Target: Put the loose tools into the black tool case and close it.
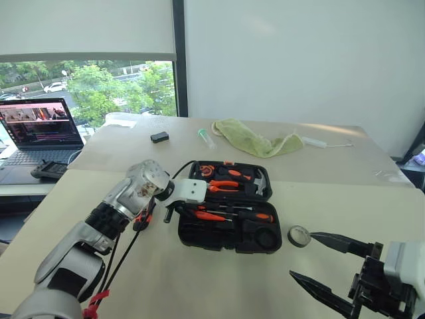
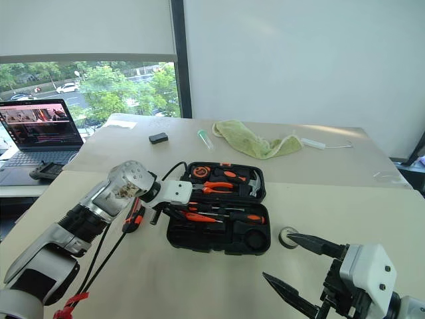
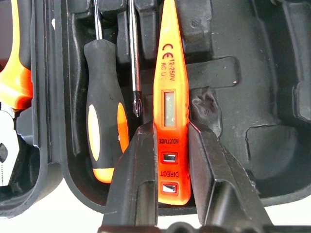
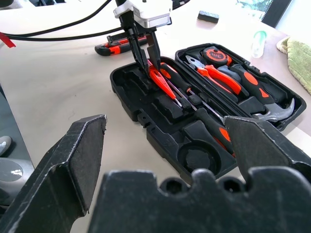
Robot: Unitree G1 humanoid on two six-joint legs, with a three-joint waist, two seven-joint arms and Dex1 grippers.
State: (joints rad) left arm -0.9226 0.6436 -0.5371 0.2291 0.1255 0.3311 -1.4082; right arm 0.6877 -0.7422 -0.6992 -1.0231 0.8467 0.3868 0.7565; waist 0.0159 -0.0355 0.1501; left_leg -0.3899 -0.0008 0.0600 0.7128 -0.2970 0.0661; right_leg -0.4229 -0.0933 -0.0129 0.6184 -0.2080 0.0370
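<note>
The black tool case (image 1: 192, 234) lies open in the middle of the table. My left gripper (image 3: 167, 128) is shut on the small orange tester screwdriver (image 3: 170, 92), holding it low over the case's near left slots (image 4: 160, 80). Beside it in the case lies a long orange-and-black screwdriver (image 3: 104, 131), and another one (image 1: 255, 215) rests further right. The utility knife (image 4: 114, 47) lies on the table left of the case. A small dark tape roll (image 1: 299, 236) sits right of the case. My right gripper (image 1: 302, 254) stands open near the roll, holding nothing.
Pliers (image 1: 226, 186), a hammer (image 1: 261, 183) and a tape measure (image 1: 207, 171) fill the case's far half. A small black box (image 1: 159, 137), a clear tube (image 1: 206, 137) and a green cloth (image 1: 255, 141) lie further back. A laptop (image 1: 40, 129) stands far left.
</note>
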